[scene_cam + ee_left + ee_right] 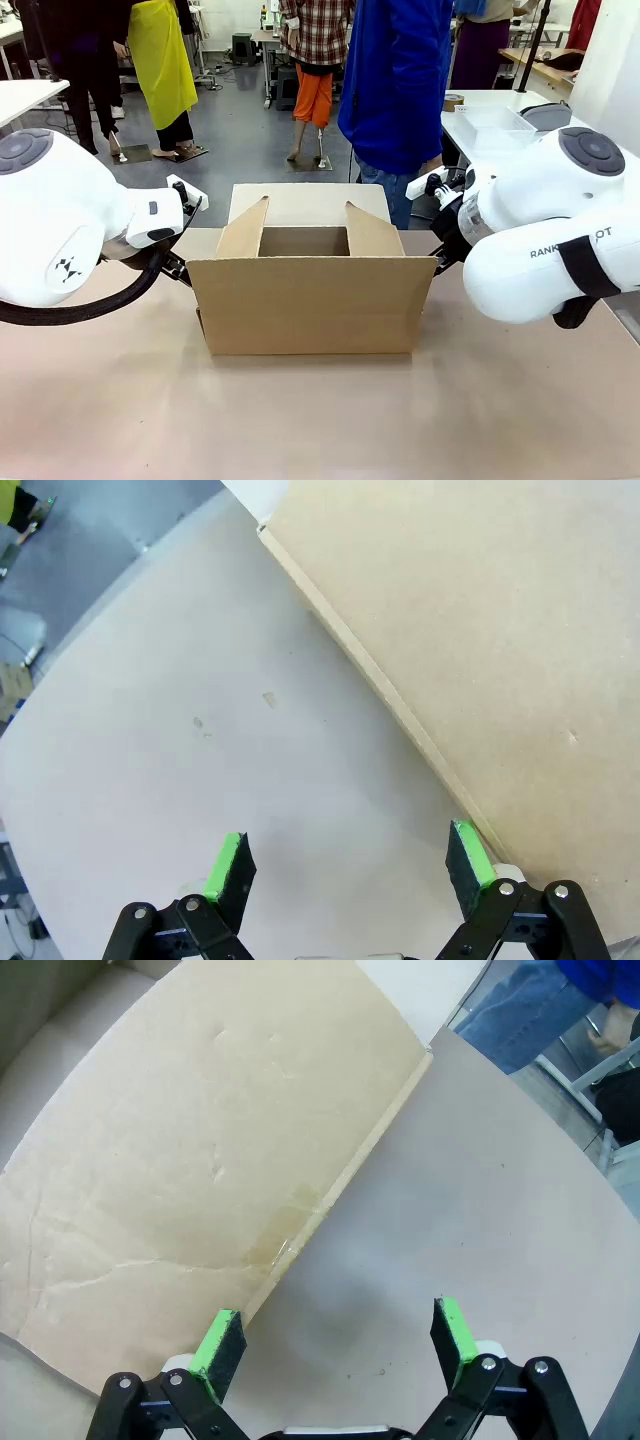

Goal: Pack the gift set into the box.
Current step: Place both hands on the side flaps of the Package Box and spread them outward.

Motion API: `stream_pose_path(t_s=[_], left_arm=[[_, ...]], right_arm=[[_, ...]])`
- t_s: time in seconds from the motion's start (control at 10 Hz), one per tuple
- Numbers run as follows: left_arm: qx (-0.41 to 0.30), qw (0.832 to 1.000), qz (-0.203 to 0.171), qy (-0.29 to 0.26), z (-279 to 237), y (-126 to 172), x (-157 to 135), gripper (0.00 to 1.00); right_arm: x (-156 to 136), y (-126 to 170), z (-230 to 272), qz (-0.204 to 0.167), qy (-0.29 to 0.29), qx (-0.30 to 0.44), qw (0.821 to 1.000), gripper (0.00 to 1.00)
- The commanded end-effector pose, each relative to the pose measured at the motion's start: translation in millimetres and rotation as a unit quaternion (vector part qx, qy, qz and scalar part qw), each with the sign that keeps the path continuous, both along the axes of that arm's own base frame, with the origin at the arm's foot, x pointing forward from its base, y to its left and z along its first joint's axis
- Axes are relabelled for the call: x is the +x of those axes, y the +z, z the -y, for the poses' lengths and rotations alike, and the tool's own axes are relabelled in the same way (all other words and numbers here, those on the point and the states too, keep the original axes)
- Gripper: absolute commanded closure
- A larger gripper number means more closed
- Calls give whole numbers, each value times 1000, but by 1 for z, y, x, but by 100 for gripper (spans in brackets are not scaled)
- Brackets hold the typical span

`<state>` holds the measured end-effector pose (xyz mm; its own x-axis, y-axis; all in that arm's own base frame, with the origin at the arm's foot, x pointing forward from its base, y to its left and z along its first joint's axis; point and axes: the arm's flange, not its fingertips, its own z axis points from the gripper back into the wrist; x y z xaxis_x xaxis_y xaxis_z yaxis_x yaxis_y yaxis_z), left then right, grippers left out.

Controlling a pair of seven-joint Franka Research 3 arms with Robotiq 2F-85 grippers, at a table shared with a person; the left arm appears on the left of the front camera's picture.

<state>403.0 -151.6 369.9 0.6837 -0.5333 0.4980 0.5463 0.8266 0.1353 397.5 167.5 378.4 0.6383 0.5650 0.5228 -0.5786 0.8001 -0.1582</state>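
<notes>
- Box of plain brown corrugated cardboard (480, 630): one broad face of it runs along the right of the left wrist view, its lower edge meeting the pale table (200, 730) just beside one green pad.
- Left gripper (345, 855) is spread wide and grasps nothing, with bare tabletop between its green-padded fingers (228, 865).
- Right gripper (340, 1330) is likewise spread and empty. Its left pad (222, 1340) sits at the edge of the box (200, 1140), and its other pad is over the table (480, 1190).
- Right wrist view alone shows creases in that cardboard face and a glossy strip of tape along its lower edge. It also shows blue-jeaned legs (520, 1020) beyond the table's rim.
- Front view gives the whole box (310, 300). It stands at the middle of the table (320, 420) with its flaps open, the near flap raised, the two side flaps angled upward and the far flap laid back.
- White left arm (60, 230) reaches down at the box's left end and white right arm (540, 240) at its right end. The box and the arms hide the fingers here.
- A person in a blue top (395, 80) stands at the far side.
</notes>
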Motion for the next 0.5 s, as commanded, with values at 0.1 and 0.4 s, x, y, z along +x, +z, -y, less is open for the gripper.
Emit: stream_pose_path(t_s=[0.1,0.4], left_arm=[[-39,999,22,-17,-35,51,-27,0],[-139,990,9,16,-132,117,-76,0]], right_arm=[[-18,44,35,4,-11,27,1000,0],[-70,104,131,-50,-76,191,977,0]])
